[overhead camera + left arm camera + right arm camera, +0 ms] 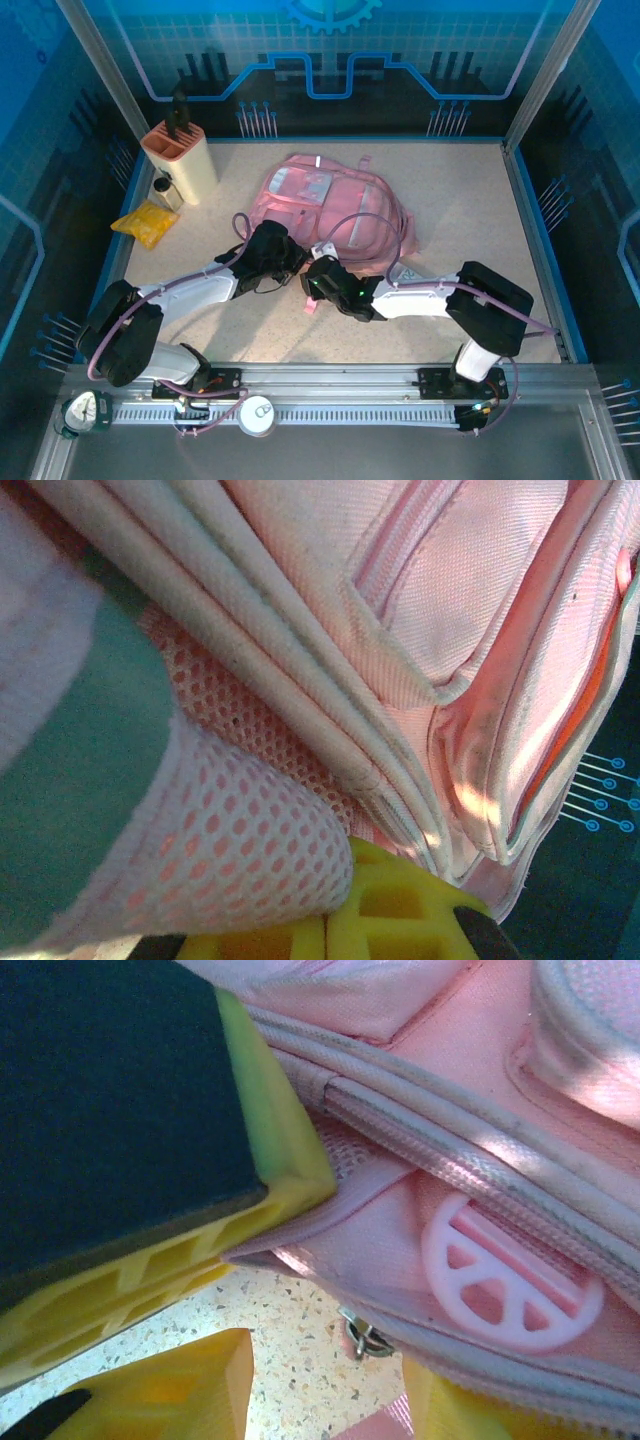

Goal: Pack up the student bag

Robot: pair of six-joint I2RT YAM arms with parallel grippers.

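The student bag (335, 200), a soft pink backpack, lies flat in the middle of the table. My left gripper (288, 262) is at its near edge. In the left wrist view, the yellow fingers (400, 910) are pressed together, with the bag's pink mesh (250, 850) bunched over their tips. My right gripper (314, 288) is just beside it, also at the bag's near edge. In the right wrist view, the right gripper (325, 1360) has its jaws apart on either side of a small metal zip ring (365, 1338). A round pink zip tab (510, 1285) lies above the ring.
A beige and orange holder (182, 155) stands at the back left with a small bottle (165, 190) beside it. A yellow packet (147, 222) lies in front of them. Blue walls enclose the speckled table (470, 210). My left gripper's finger (120, 1130) crowds the right wrist view.
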